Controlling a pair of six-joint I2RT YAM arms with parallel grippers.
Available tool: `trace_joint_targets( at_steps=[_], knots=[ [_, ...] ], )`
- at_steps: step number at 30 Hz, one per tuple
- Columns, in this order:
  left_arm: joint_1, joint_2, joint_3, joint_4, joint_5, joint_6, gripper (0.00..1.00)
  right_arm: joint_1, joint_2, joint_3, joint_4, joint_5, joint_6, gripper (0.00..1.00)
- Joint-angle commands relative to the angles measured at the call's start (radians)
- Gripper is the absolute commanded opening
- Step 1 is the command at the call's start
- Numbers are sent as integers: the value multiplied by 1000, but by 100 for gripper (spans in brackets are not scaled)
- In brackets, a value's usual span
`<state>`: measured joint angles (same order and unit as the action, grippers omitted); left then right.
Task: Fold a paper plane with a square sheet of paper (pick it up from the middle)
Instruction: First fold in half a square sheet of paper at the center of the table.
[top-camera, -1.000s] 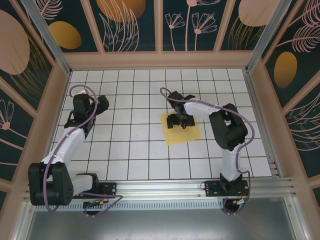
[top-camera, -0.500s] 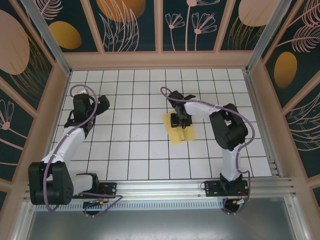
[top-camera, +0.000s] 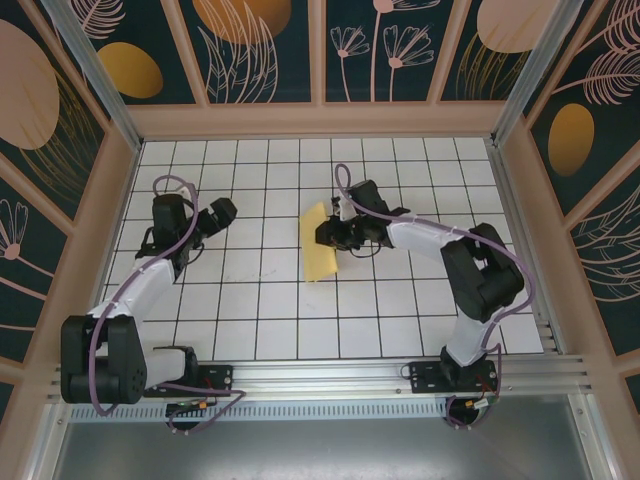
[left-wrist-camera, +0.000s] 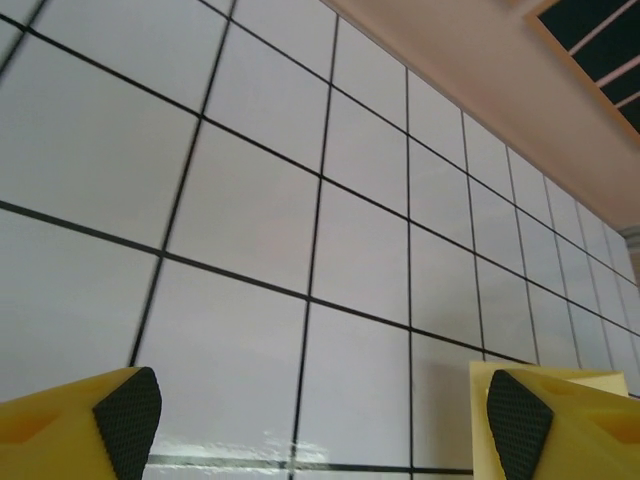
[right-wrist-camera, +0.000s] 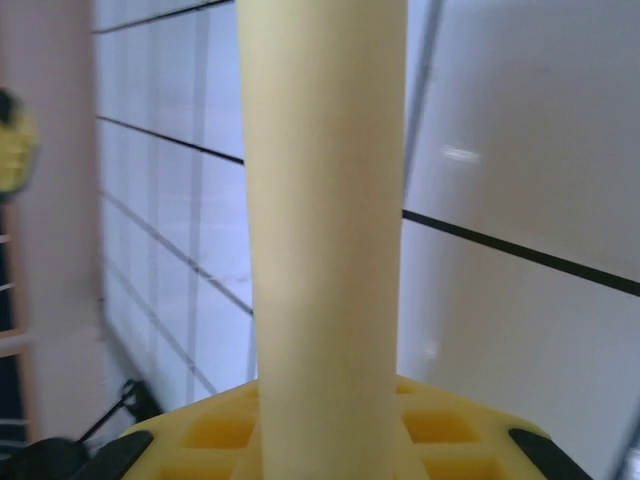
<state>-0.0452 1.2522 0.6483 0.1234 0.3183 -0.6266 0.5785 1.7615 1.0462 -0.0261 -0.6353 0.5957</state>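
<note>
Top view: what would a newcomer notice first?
The yellow paper mid-floor, pinched by the right gripper and buckled into a narrow strip; the right wrist view has it rising as a pale band from the grip. Then the left gripper at the left, open and empty. Orange ovals on the dark walls frame the white tiles.

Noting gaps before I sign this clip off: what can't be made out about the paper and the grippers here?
Top view: paper seen as a narrow strip; creased or merely bent cannot be told; right gripper covers the pinch point.
Right wrist view: paper blurred by closeness, cut off by the top edge.
Left wrist view: left gripper cut off by the bottom edge below its open fingertips.
</note>
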Motion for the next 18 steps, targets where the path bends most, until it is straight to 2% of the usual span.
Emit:
trace_joint_targets(
  at_steps=[1, 5, 12, 18],
  knots=[
    [-57, 9, -25, 91, 57, -58, 87, -26, -22, -64, 178, -104, 61, 25],
    [-124, 47, -45, 150, 54, -98, 86, -26, 20, -39, 33, 31, -9, 30],
    [-157, 97, -46, 198, 42, -122, 87, -25, 81, 21, -132, 250, -61, 38],
    [-176, 120, -38, 215, 40, -127, 89, -11, 89, 59, -237, 462, -89, 63]
  ],
)
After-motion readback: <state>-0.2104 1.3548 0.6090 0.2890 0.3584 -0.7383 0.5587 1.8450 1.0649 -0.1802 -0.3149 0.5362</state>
